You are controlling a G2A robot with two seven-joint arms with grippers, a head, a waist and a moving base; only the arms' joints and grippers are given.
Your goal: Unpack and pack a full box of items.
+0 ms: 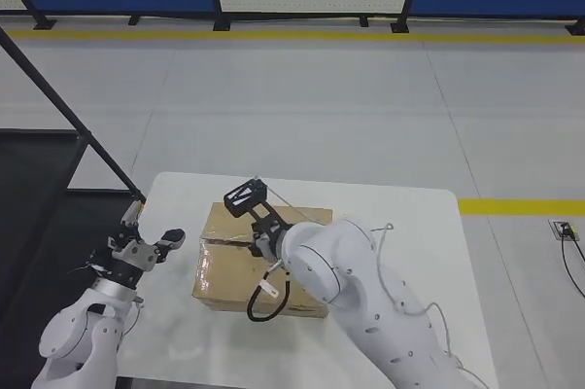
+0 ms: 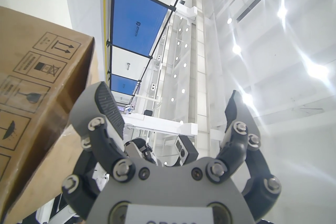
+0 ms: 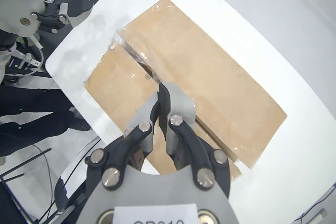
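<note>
I am holding my right arm bent over the middle of the table (image 1: 409, 224), wrist tipped down, so that my right claw (image 3: 162, 89) is pointing at the top of the box (image 3: 210, 72). Its fingers are pressing flat against each other, as narrow as they go. Their tips are sitting right on the seam (image 3: 151, 72) where the two top flaps meet. Whether a bit of tape is caught between them I cannot tell.

I am holding my left arm low by the table's left edge, with my left claw (image 1: 153, 226) pointing upward just beside the box's left side wall. Its jaws are standing wide apart with nothing between them. One pad (image 2: 107, 101) is lying close to the box's upper corner; whether it is touching I cannot tell.

The box is sitting near the middle of the table, plain brown cardboard with its flaps down. Clear tape (image 3: 141, 55) is running along the seam, wrinkled and lifting at the end nearer my left claw, where a dark gap is showing between the flaps. One flap is lying a little higher than the other. Black handling marks (image 2: 42, 64) are showing on the side wall facing my left claw.
</note>
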